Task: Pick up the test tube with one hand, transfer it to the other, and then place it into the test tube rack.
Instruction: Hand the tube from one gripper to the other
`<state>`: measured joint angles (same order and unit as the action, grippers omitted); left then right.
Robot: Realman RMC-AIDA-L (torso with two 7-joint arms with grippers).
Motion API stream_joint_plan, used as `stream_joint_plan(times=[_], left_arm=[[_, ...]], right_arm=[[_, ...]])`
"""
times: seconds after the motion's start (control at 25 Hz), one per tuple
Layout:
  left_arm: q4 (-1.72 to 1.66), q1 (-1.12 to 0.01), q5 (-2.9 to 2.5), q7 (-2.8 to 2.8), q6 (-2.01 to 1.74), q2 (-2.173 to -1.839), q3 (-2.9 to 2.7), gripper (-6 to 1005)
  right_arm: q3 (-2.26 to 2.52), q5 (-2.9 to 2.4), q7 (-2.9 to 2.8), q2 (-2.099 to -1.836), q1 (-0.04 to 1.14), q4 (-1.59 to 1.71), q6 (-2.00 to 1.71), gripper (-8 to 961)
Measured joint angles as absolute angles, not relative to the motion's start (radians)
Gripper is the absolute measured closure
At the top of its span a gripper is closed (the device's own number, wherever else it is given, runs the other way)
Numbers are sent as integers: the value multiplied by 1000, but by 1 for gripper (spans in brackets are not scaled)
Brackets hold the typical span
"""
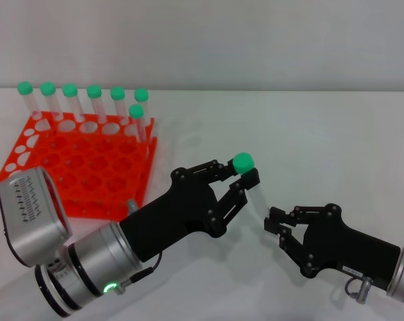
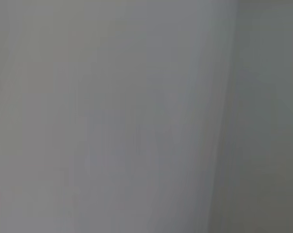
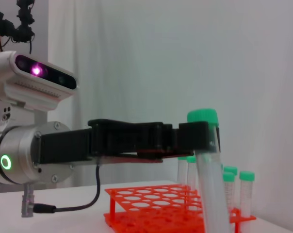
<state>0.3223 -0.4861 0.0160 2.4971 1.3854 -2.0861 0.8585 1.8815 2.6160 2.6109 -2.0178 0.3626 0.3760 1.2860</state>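
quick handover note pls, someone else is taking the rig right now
Left gripper: shut on the test tube just under its green cap, held tilted above the table.
Right gripper: closed on the tube's lower end, just beside the left one.
Rack: far left on the table, seven capped tubes in its back holes.
Done: tube is picked up and in the left gripper.
Left: whatever remains of the handover, then seat the tube in a free rack hole.

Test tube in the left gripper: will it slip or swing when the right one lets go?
The test tube is probably light and stiff: clear, apparently empty plastic. The left gripper pinches it just under the green cap, so the long body hanging tilted below might pivot if nudged. Its smooth wall may slide, so the right gripper, already holding the lower end, should let go gently.
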Motion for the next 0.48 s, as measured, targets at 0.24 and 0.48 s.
stream_joint_plan(times=[0.24, 0.48], left_arm=[[328, -483, 17, 2494, 1392, -2086, 858, 755], [328, -469, 41, 2499, 1401, -2085, 860, 759]], right_arm=[[1868, 2621, 2585, -2016, 357, 376, 1316, 797], [1836, 2622, 2574, -2016, 350, 363, 1320, 610]])
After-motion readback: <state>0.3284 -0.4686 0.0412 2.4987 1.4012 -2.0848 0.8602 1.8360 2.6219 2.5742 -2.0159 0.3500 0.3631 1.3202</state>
